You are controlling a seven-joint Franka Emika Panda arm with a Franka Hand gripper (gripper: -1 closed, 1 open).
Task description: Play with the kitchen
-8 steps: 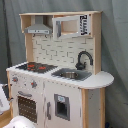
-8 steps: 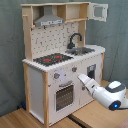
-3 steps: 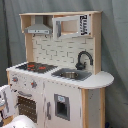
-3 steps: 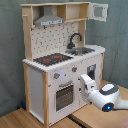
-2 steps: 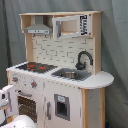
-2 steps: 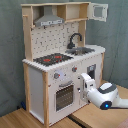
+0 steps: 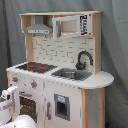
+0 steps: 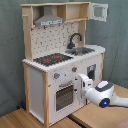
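Note:
The kitchen (image 7: 60,80) (image 8: 37,80) is a tall white and light-wood toy unit, seen in both exterior views. On its top are a black-red hob (image 7: 36,66) (image 8: 52,59), a sink (image 7: 70,75) (image 8: 82,50) and a black tap (image 7: 82,59) (image 8: 74,39). A windowed oven door (image 7: 27,102) (image 8: 65,95) is closed below the knobs. My gripper (image 8: 81,82) (image 7: 9,95) hovers just in front of the lower front, beside the oven door, below knob height. In the first exterior view only its white body shows at the left edge.
A grey hood (image 8: 49,21) and an upper cupboard with a windowed door (image 8: 98,11) top the unit. A grey curtain (image 8: 10,50) hangs behind. Wooden boards (image 8: 30,120) form the ground. My white arm (image 8: 107,95) reaches in from the second exterior view's lower right.
The arm has crept slightly closer to the kitchen's front and come down a little in the first exterior view. The kitchen itself looks unchanged.

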